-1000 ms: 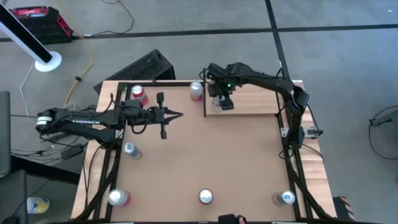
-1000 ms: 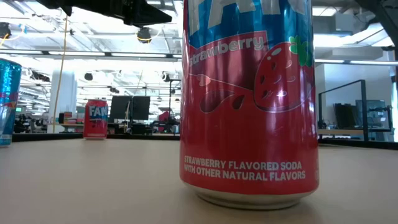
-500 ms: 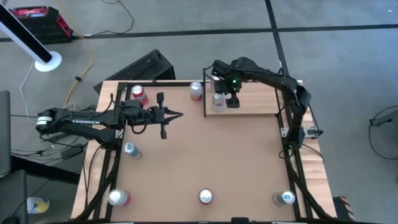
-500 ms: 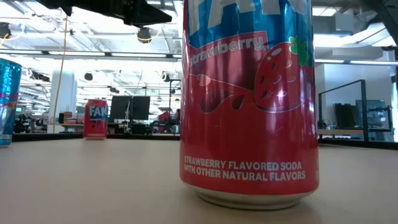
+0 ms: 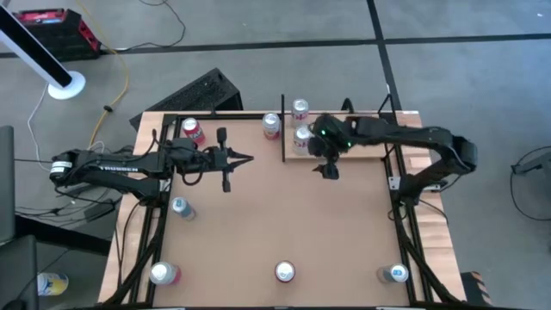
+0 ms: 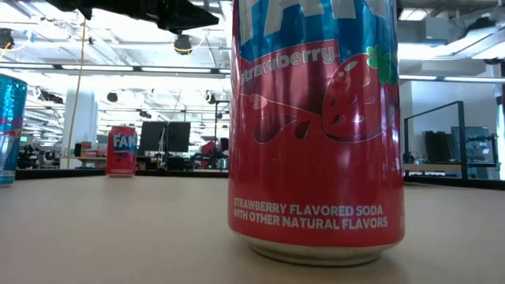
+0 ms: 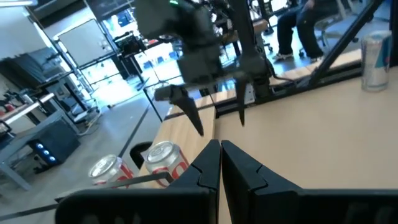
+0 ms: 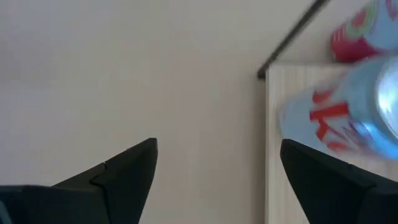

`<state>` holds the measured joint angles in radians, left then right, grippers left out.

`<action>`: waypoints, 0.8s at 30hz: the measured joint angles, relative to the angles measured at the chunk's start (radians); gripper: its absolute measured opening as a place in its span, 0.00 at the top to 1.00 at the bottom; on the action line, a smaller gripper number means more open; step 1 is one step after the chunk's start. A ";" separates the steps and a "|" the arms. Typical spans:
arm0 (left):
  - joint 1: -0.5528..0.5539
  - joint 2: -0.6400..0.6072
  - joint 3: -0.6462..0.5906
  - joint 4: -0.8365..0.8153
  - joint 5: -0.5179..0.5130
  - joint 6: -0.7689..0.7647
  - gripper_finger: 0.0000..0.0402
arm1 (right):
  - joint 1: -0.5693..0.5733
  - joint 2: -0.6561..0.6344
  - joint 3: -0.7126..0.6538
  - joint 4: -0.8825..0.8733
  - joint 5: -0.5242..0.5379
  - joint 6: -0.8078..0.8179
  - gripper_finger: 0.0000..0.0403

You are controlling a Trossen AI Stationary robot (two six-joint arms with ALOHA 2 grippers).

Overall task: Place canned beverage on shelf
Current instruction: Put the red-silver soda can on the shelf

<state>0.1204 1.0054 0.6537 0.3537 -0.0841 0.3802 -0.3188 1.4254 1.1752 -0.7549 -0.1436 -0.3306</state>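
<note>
1. The right arm's claw (image 5: 330,165) hangs over the brown table (image 5: 284,215) just off the near edge of the small pale wood plank shelf (image 5: 362,148), its two dark fingers (image 8: 118,171) spread wide and holding nothing.
2. A silver beverage can with red lettering (image 5: 302,138) stands upright on the shelf's 9 o'clock end, apart from the claw.
3. A second silver can (image 5: 300,108) stands at 12 o'clock of it.
4. The left arm's claw (image 5: 245,158), pinched fully closed and empty, waits at the table's 10 o'clock.
5. A red strawberry soda can (image 6: 316,126) fills the low view.
</note>
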 joint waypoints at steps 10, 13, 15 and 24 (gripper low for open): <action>0.000 0.000 0.000 0.045 0.018 -0.013 1.00 | 0.044 -0.011 -0.157 0.291 0.066 -0.015 0.37; 0.000 0.001 0.000 0.046 0.018 -0.008 1.00 | 0.016 0.008 -0.160 0.297 0.075 -0.034 0.50; 0.000 0.001 0.000 0.039 0.018 -0.008 1.00 | -0.003 0.023 -0.158 0.319 0.082 -0.037 0.61; 0.000 0.001 0.000 0.026 0.018 -0.009 1.00 | -0.085 0.085 -0.159 0.359 0.096 -0.067 0.95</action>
<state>0.1204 1.0061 0.6537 0.3793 -0.0666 0.3712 -0.4034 1.5103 1.0161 -0.3957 -0.0475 -0.3979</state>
